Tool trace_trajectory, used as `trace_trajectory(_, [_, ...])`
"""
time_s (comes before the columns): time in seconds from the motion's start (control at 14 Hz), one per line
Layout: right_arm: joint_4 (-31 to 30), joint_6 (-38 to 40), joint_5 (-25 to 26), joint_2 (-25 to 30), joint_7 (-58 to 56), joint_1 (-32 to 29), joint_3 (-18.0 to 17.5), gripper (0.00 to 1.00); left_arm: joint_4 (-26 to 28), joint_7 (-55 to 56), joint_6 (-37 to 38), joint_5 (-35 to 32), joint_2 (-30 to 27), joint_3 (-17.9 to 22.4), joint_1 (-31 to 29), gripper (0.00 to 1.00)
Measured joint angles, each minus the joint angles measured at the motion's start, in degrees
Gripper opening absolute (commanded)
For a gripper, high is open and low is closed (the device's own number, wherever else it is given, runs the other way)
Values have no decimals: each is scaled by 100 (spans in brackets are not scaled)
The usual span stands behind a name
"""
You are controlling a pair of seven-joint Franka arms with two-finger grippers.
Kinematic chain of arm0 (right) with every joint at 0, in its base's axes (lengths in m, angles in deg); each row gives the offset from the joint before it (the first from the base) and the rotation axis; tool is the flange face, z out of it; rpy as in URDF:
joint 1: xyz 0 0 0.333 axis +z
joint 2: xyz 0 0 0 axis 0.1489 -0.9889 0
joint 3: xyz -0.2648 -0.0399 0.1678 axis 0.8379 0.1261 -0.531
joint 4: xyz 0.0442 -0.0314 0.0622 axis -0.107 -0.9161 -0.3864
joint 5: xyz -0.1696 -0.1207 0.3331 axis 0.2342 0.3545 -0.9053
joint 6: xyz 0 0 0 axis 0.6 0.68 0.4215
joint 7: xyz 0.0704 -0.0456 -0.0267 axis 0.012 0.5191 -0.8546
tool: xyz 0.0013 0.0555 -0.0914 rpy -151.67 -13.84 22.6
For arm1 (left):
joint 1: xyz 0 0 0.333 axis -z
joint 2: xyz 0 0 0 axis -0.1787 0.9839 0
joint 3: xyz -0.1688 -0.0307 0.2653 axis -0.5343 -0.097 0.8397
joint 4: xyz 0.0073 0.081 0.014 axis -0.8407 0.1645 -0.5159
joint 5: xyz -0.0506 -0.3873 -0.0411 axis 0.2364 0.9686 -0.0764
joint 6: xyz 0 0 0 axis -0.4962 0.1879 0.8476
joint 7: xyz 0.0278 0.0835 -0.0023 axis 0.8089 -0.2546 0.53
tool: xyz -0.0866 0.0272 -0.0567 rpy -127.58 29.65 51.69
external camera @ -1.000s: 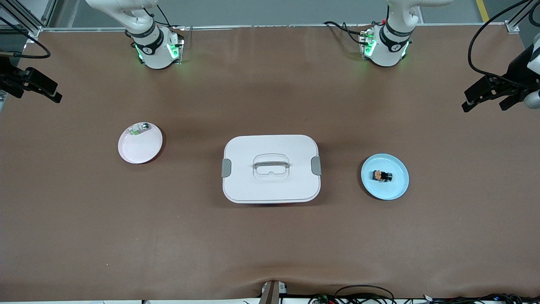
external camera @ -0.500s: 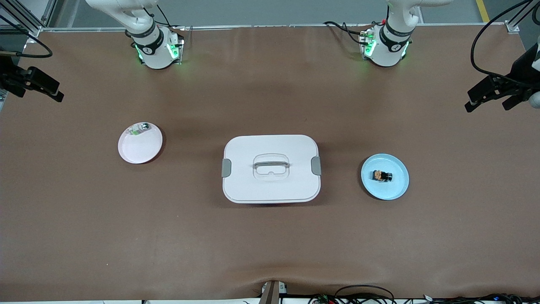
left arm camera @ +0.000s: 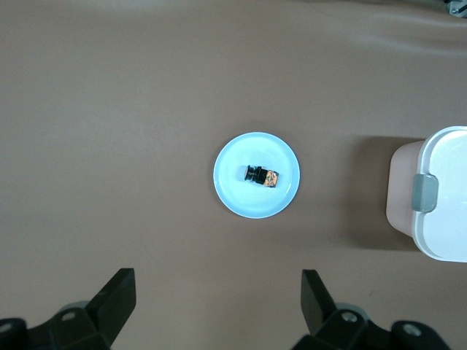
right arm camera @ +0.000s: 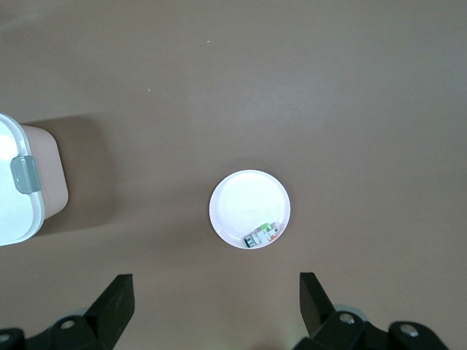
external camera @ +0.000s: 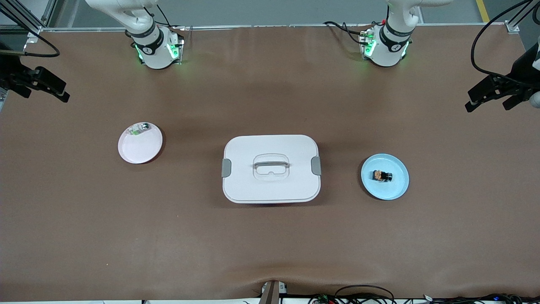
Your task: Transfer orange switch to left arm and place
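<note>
The orange switch (external camera: 382,175) (left arm camera: 263,176), a tiny black block with orange markings, lies on a round blue plate (external camera: 396,189) (left arm camera: 233,193) toward the left arm's end of the table. The white box (external camera: 270,185) (left arm camera: 446,219) (right arm camera: 10,215) with grey latches stands at the table's middle. My left gripper (external camera: 486,105) (left arm camera: 217,281) hangs open and empty high over the left arm's end of the table. My right gripper (external camera: 44,95) (right arm camera: 217,281) hangs open and empty over the right arm's end.
A round pink plate (external camera: 139,150) (right arm camera: 244,200) lies toward the right arm's end, with a small green-and-clear component (external camera: 139,128) (right arm camera: 264,233) at its rim. The two arm bases (external camera: 157,48) (external camera: 386,46) stand along the table's back edge. Cables run along the edge nearest the front camera.
My right gripper has drifted a little toward the table's middle. My left gripper shifted slightly outward a second ago and has held still since. Nothing on the table moved.
</note>
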Motion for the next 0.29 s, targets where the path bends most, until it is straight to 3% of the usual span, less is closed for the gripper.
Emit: trace_trajectory(0.29, [-293, -131, 17, 225, 5, 5, -6, 100, -4, 0, 0, 0, 0, 0, 0, 100])
